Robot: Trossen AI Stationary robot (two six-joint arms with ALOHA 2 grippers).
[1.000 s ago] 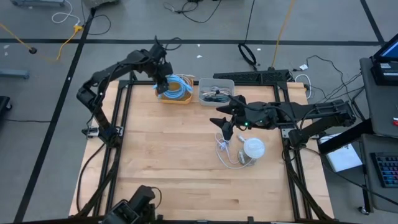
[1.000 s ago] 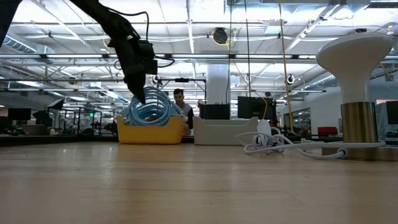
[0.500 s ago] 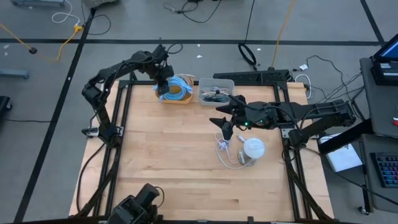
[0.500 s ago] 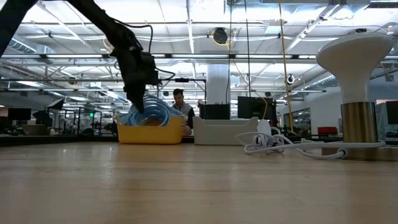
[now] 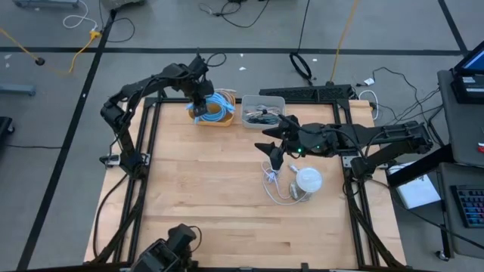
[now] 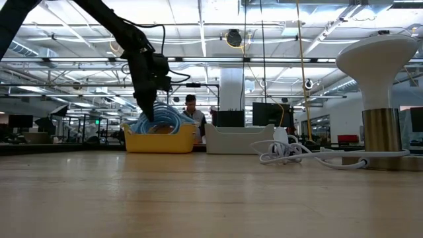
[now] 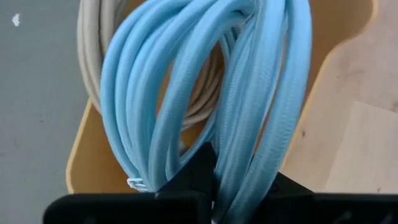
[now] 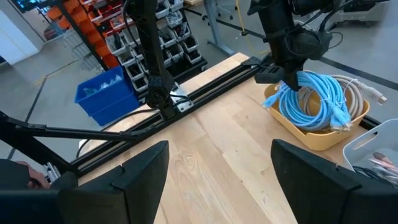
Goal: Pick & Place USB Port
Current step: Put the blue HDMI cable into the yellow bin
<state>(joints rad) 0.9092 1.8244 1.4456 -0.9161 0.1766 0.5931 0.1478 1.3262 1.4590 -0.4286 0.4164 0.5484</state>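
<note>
Two pincers are seen: the left pincer (image 5: 198, 108) is clenched on a blue cable coil (image 7: 205, 93) in the yellow bin (image 5: 214, 121); the right pincer (image 5: 272, 157) is held released.

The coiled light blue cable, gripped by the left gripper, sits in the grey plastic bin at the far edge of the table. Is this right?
Not quite: the coiled light blue cable, gripped by the left gripper, sits in the yellow plastic bin, not the grey plastic bin beside it. The high view shows this.
</note>
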